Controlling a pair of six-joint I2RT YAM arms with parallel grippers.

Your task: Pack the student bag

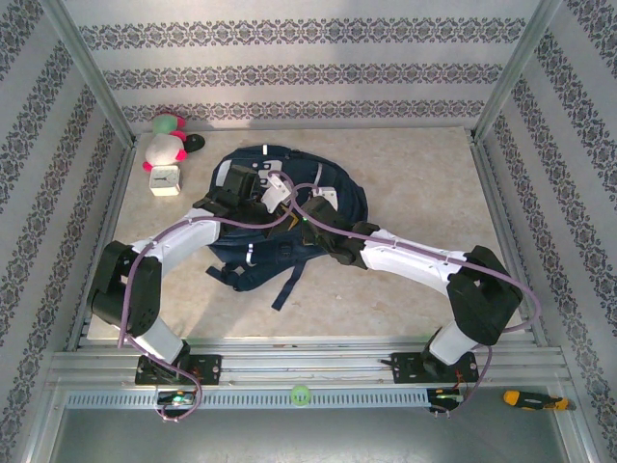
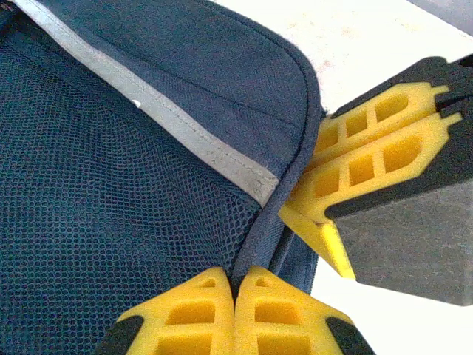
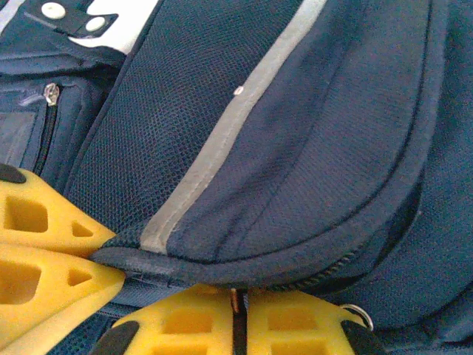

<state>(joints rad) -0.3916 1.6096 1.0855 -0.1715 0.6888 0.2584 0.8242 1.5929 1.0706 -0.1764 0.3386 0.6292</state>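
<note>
We look down on a beige marbled tabletop (image 1: 424, 183) walled by patterned panels. The large navy-blue fabric backpack (image 1: 342, 198) lies flat near its middle, a little left of centre, with its dark straps trailing toward the arm bases. The black-and-white left arm (image 1: 183, 236) and the matching right arm (image 1: 415, 258) both reach over the backpack and meet above its front pocket.

The left gripper (image 2: 235, 279) has its yellow fingers pressed together on the dark piped rim of the pocket, beside blue mesh fabric. The right gripper (image 3: 238, 299) is closing just below that rim, close to its partner. We see a small metal piece between its fingers, though we cannot tell what it is. A thin pale grey stripe (image 3: 222, 140) runs across the pocket and ends at the rim near both grippers.

Well apart from the backpack, in the far left corner, sits a pink-and-white plush toy (image 1: 166, 145), with a small white box (image 1: 165, 179) just beside it. An orange-handled screwdriver (image 1: 525, 397) rests on the near frame at the right.
</note>
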